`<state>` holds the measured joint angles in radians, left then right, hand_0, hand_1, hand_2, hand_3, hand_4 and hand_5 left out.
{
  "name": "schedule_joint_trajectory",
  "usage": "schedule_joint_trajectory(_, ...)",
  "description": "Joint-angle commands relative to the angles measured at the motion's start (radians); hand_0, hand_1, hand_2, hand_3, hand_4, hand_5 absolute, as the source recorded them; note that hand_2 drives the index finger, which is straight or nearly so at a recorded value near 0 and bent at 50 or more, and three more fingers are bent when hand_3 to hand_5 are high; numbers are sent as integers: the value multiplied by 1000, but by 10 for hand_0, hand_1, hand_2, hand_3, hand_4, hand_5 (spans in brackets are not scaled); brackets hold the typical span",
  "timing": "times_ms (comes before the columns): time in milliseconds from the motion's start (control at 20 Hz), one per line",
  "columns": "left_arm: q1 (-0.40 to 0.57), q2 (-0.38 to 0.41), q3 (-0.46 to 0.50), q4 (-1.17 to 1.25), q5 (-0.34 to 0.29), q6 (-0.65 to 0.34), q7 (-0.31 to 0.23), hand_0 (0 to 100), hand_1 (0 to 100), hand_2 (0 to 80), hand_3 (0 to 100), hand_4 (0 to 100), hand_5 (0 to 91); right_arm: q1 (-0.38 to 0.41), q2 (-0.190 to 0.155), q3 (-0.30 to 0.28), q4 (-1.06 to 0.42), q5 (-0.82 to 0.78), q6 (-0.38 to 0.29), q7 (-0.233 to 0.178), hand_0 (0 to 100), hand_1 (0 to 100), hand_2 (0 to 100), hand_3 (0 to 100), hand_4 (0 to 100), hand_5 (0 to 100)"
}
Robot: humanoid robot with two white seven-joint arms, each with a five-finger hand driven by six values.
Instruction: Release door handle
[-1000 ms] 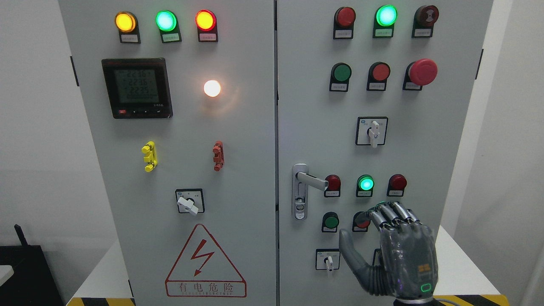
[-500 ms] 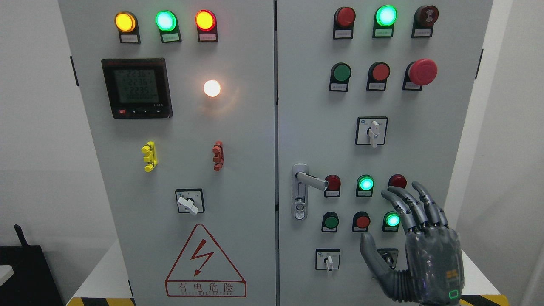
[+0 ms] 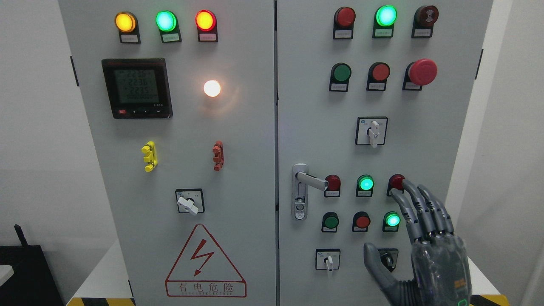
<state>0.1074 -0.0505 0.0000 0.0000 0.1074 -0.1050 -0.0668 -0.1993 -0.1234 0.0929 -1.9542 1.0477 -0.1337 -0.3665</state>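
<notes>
The silver door handle sits on the right cabinet door, its lever pointing right from a tall chrome plate beside the door seam. My right hand is at the lower right, well clear of the handle. Its grey fingers are stretched upward and the thumb is spread to the left, holding nothing. The fingertips lie in front of a red indicator lamp. No left arm shows.
Between them, the two cabinet doors carry lamps, push buttons, rotary switches, a red mushroom stop button and a digital meter. A white table edge with a yellow-black stripe runs below. A dark box stands at far left.
My right hand has moved right, away from the handle, and its fingers have straightened from curled to extended. A green lamp it covered now shows.
</notes>
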Motion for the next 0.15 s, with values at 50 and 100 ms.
schedule_joint_trajectory(50,0,0,-14,20,0,-1,-1,120,389,0,0,0,0,8,-15,-9,-25,-6,0,3,456,207,0,0,0,0)
schedule_joint_trajectory(100,0,0,-14,20,0,-1,-1,120,389,0,0,0,0,8,-13,-7,-25,-6,0,3,456,207,0,0,0,0)
